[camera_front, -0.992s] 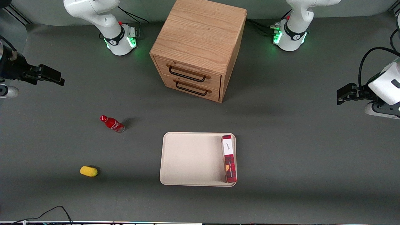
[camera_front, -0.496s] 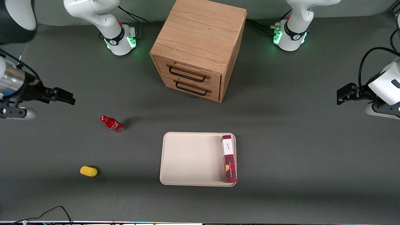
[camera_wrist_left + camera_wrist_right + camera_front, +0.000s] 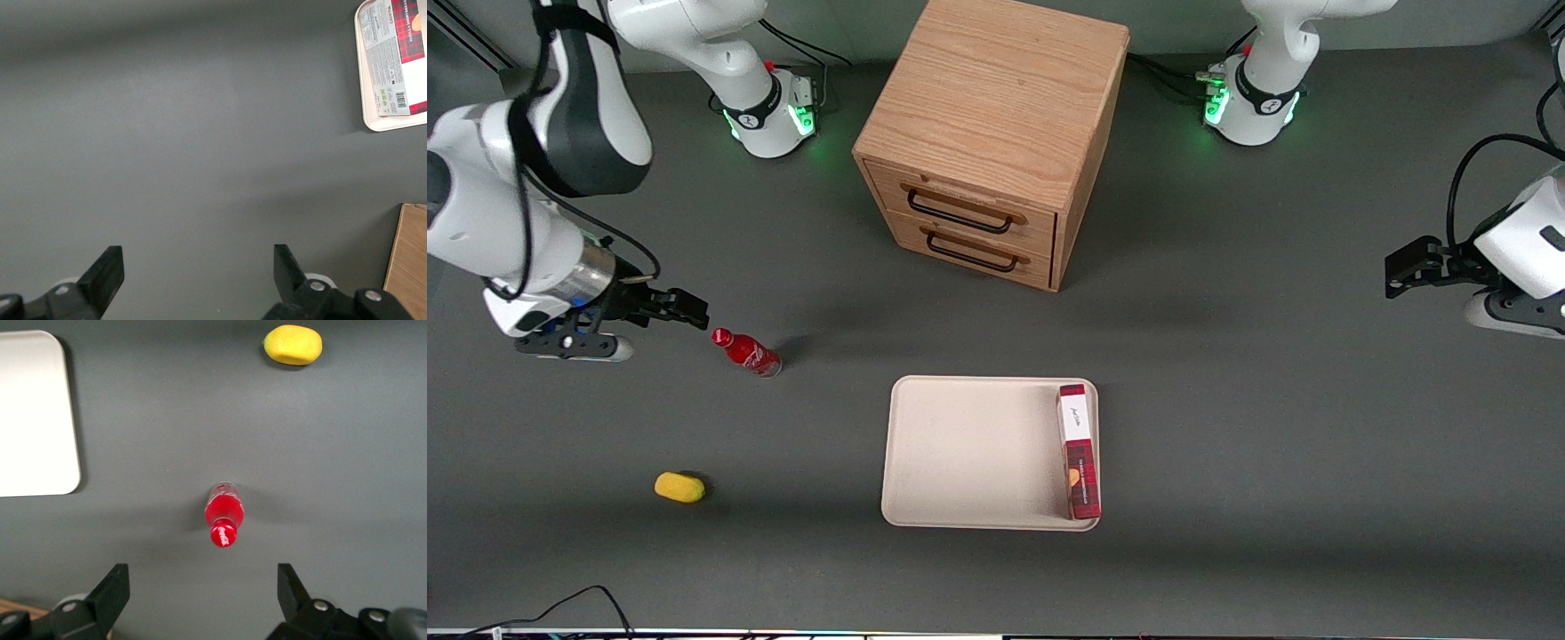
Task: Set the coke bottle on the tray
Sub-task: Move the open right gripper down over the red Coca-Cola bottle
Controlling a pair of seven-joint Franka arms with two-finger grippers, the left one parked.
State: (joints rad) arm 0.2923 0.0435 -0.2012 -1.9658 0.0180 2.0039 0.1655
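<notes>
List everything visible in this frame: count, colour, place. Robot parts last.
coke bottle: one, red, standing on the table, not on the tray, toward the working arm's end.
tray: one, cream-beige, on the table, nearer the front camera than the cabinet.
plaid box: one, red, lying on the tray along the edge toward the parked arm's end.
yellow object: one, oval, on the table, nearer the front camera than the bottle.
cabinet: one, wooden, two drawers, both shut.
cable: one, black, at the table edge nearest the front camera.
gripper: two, black, open, one high above the table and not yet over the bottle, holding nothing.
</notes>
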